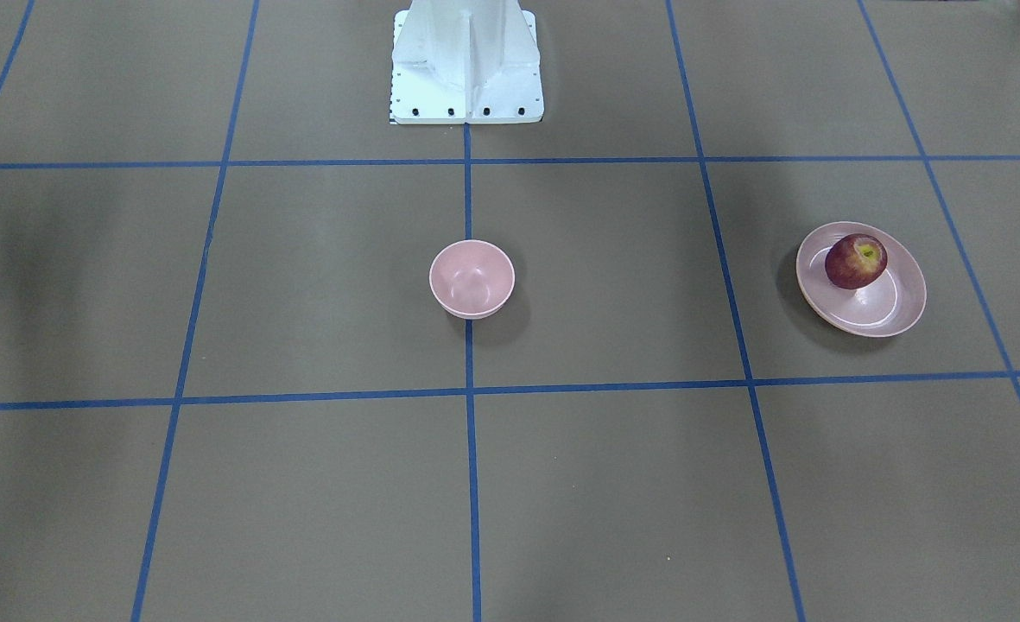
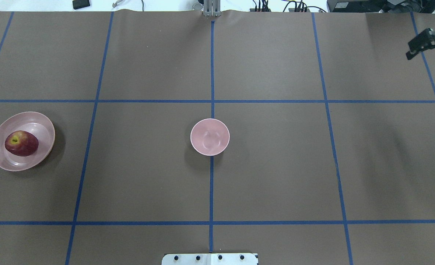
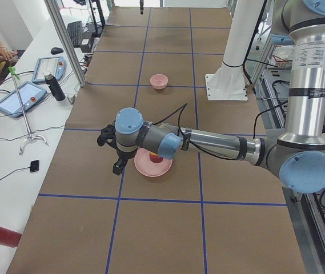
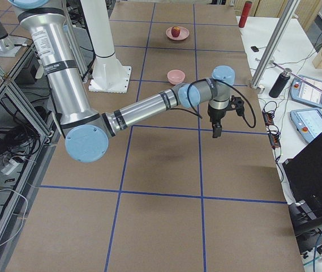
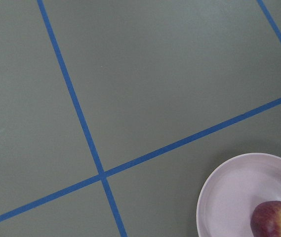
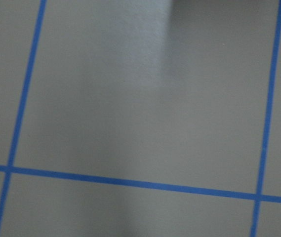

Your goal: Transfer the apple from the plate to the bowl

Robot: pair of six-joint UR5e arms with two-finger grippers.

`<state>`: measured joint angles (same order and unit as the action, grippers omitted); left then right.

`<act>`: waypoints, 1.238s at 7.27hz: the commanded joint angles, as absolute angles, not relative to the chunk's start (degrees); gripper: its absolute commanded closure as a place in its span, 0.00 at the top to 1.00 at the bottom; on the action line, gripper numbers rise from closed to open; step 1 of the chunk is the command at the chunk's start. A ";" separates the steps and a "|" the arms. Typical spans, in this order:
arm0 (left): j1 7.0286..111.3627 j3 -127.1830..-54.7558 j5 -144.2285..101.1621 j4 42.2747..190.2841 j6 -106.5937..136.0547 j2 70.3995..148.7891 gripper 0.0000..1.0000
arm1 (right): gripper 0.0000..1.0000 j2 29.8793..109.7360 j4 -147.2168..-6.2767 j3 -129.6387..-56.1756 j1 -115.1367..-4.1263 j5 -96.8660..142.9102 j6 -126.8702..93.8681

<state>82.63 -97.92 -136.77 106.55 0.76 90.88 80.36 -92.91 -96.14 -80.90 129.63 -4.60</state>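
Observation:
The dark-red apple (image 2: pixel 21 143) lies on the wide pale-pink plate (image 2: pixel 3 162) at the table's left end; both also show in the front view, apple (image 1: pixel 855 261) and plate (image 1: pixel 894 315). The small deep pink bowl (image 2: pixel 210 137) stands empty at the table's middle. My left gripper (image 3: pixel 115 153) hovers just beside the plate's outer side, above the table; it is open. Its wrist view shows the plate's rim (image 5: pixel 214 197) and part of the apple (image 5: pixel 276 219) at the lower right. My right gripper (image 2: pixel 427 50) hangs open and empty over the far right end.
The robot's white base (image 1: pixel 466 65) stands at the near middle edge. Blue tape lines (image 2: pixel 211 184) divide the brown tabletop. Tablets, a bottle and cables (image 3: pixel 48 85) lie on a side bench beyond the table's far edge.

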 commanded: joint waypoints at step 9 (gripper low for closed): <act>55.73 -97.56 -123.58 128.50 32.17 86.04 1.00 | 1.00 92.90 -92.90 -97.29 -89.21 131.22 12.66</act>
<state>57.64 -97.69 -124.99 128.18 31.29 86.18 92.69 -92.90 -97.21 -89.20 131.23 12.76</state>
